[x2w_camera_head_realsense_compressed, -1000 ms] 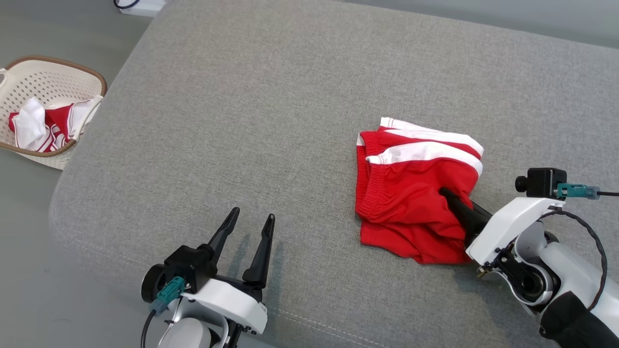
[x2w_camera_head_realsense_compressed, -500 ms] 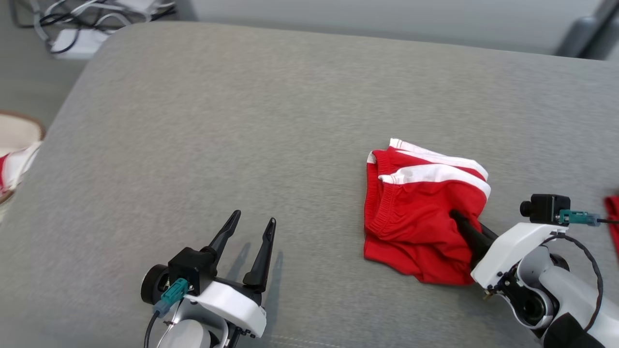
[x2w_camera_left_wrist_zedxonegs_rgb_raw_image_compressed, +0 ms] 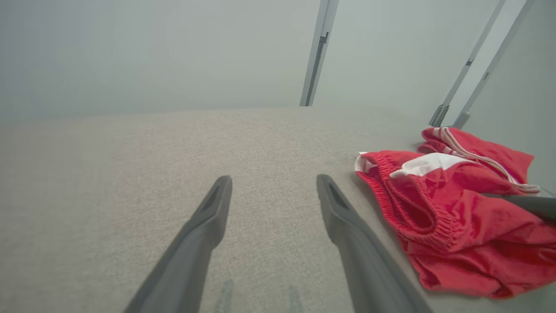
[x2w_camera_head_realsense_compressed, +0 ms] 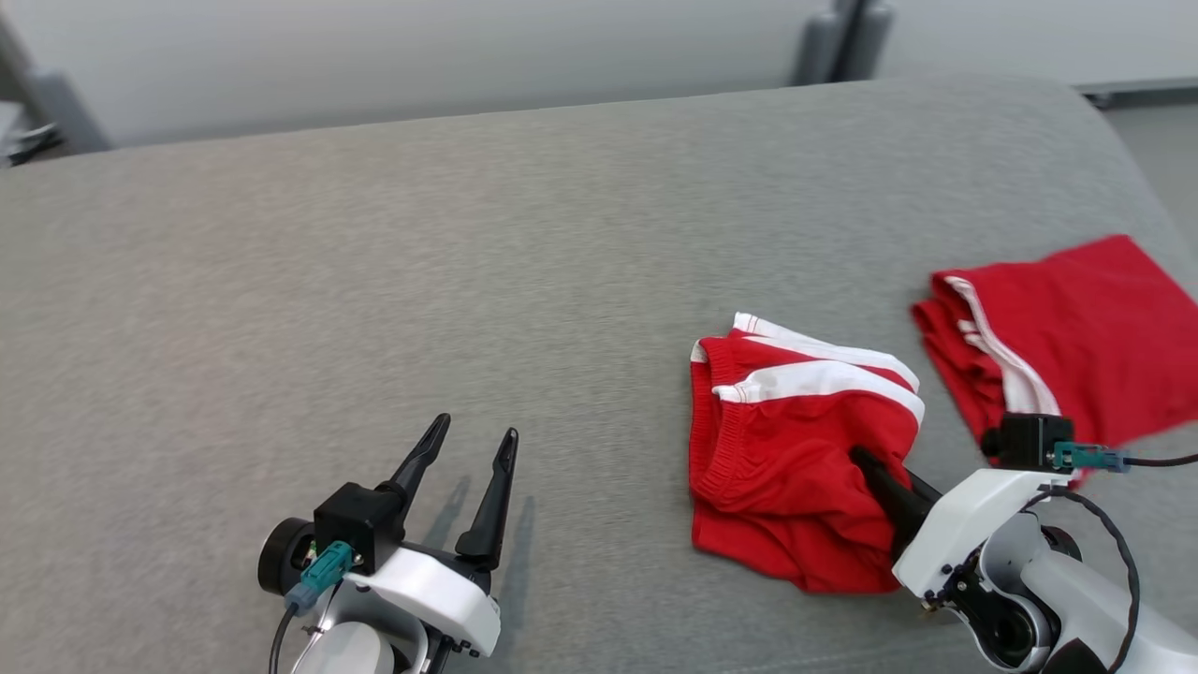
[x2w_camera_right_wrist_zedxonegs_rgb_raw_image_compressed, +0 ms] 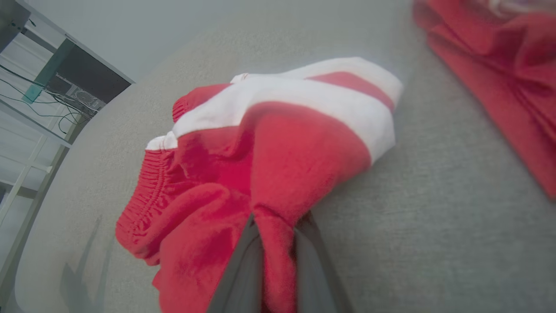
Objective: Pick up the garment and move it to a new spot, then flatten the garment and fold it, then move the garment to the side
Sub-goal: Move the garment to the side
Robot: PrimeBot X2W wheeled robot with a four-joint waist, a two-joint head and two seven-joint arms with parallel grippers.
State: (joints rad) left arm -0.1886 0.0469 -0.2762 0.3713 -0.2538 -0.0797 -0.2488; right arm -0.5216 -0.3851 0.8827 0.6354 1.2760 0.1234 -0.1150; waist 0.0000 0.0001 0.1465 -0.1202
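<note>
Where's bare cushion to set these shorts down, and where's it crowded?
Free: the wide grey cushion left of the held shorts, beyond the open left pincer. Crowded: the right side, where a second red garment lies close beside the shorts and right pincer.

One grey woven surface (x2w_camera_head_realsense_compressed: 374, 281) bears two red, white-striped fabric garments, near garment (x2w_camera_head_realsense_compressed: 786, 487) and far garment (x2w_camera_head_realsense_compressed: 1086, 328); there are two dark-fingered hands, left hand (x2w_camera_head_realsense_compressed: 474, 429) and right hand (x2w_camera_head_realsense_compressed: 856, 456).

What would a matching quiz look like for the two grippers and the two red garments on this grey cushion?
1 left gripper
2 right gripper
3 white-banded shorts
4 far red garment

A lies apart, at the right end of the cushion
B shut on a fold of cloth
C open over bare cushion
D pinched at one fold

Pairs: 1-C, 2-B, 3-D, 4-A
</note>
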